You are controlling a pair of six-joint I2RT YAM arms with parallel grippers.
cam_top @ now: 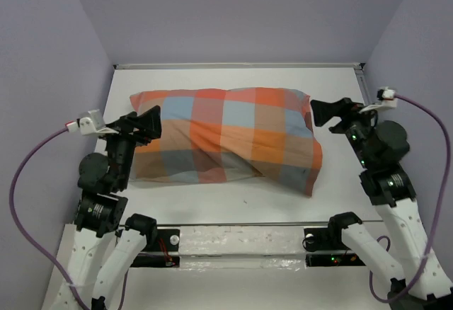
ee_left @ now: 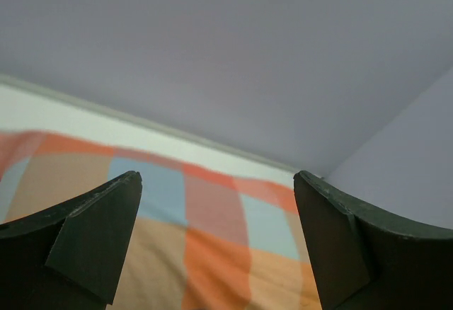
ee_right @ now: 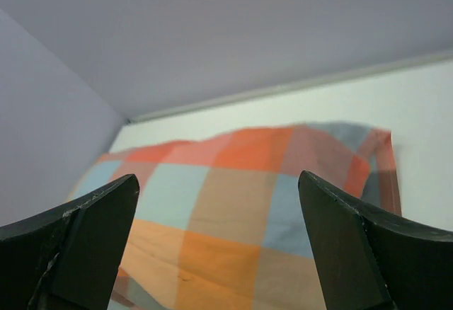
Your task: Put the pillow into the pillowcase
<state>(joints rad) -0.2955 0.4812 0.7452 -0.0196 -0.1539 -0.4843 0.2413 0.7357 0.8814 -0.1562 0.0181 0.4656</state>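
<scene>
The checked pillowcase lies plump across the middle of the white table, with orange, light blue and grey-brown squares. No white pillow shows; it is hidden. My left gripper hovers at the case's left end, open and empty. My right gripper hovers at the case's right end, also open and empty. In the left wrist view the gripper has wide-apart jaws framing the pillowcase. In the right wrist view the gripper stands just as wide over the pillowcase.
Lavender walls enclose the table on the left, back and right. A metal rail runs along the back edge. Purple cables loop from both wrists. Bare table strips lie behind and in front of the case.
</scene>
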